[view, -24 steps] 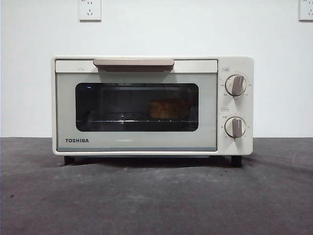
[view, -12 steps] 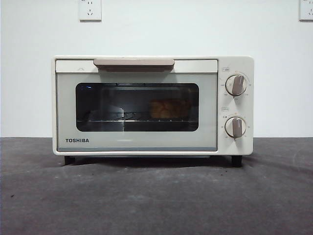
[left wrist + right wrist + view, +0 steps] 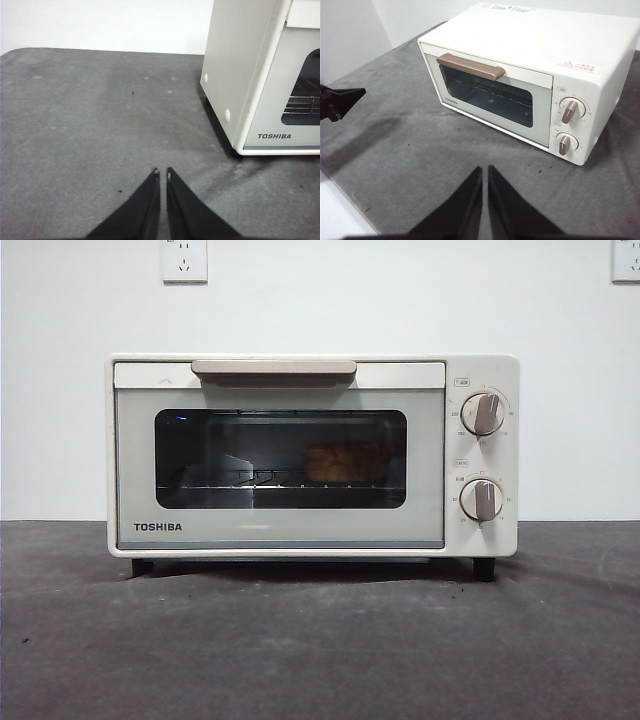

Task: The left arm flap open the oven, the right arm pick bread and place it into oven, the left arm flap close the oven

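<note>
While both arms waited clear of it, the cream-white boxy Toshiba toaster oven [image 3: 312, 455] stood shut on the dark grey table [image 3: 320, 640], its dark glass door [image 3: 280, 458] flat against the body and the beige bar handle [image 3: 273, 369] running along the door's upper edge. Behind the glass, the golden-orange lumpy bread [image 3: 345, 461] sat on the wire rack [image 3: 250, 483], toward three o'clock of the window's middle. Two beige knobs [image 3: 483, 413] were stacked on the panel at the oven's three o'clock side, one above the other.

From the left wrist view, the left gripper [image 3: 162, 172] hung low over bare table, its two black jaws drawn together with only a thin slit between them and nothing in them; the oven's side wall and its lower front corner with the brand lettering lay near it but apart.

From the right wrist view, the right gripper [image 3: 484, 169] was held high in front of the oven, well apart from it, jaws likewise closed together and holding nothing. A black tip of the other arm [image 3: 339, 100] showed at that picture's edge. Two white wall sockets [image 3: 184, 260] sat on the white wall behind.
</note>
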You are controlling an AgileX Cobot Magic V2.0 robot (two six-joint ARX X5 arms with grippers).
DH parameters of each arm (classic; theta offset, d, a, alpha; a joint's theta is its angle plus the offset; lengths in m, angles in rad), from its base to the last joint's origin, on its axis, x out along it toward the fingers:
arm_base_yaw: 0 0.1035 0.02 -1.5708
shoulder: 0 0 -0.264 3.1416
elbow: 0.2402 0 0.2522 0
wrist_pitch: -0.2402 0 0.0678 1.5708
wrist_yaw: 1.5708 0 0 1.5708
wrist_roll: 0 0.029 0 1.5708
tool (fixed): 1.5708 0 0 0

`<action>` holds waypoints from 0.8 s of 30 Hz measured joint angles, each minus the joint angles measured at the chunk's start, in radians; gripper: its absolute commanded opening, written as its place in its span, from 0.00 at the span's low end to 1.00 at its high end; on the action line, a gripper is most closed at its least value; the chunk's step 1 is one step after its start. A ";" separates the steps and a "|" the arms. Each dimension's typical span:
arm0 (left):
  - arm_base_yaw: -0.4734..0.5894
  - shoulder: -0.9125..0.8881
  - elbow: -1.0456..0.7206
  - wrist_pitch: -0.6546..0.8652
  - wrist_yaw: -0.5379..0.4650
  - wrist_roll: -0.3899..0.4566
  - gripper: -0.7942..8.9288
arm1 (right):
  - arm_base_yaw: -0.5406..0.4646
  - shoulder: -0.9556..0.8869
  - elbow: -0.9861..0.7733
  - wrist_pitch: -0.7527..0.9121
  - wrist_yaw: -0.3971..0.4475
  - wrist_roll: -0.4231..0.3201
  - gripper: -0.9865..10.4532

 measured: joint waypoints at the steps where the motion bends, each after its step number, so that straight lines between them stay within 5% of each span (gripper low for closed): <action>1: 0.000 0.000 0.000 0.000 0.000 0.000 0.11 | 0.000 0.000 0.000 0.000 0.000 0.000 0.10; 9: 0.000 0.000 0.000 0.000 0.000 0.000 0.11 | -0.067 -0.032 -0.006 0.019 0.000 0.000 0.10; 16: 0.000 0.000 0.000 0.000 0.000 0.000 0.11 | -0.377 -0.191 -0.236 0.236 -0.005 -0.016 0.10; 24: 0.000 0.000 0.000 0.000 0.000 0.000 0.11 | -0.647 -0.351 -0.595 0.495 -0.091 -0.121 0.10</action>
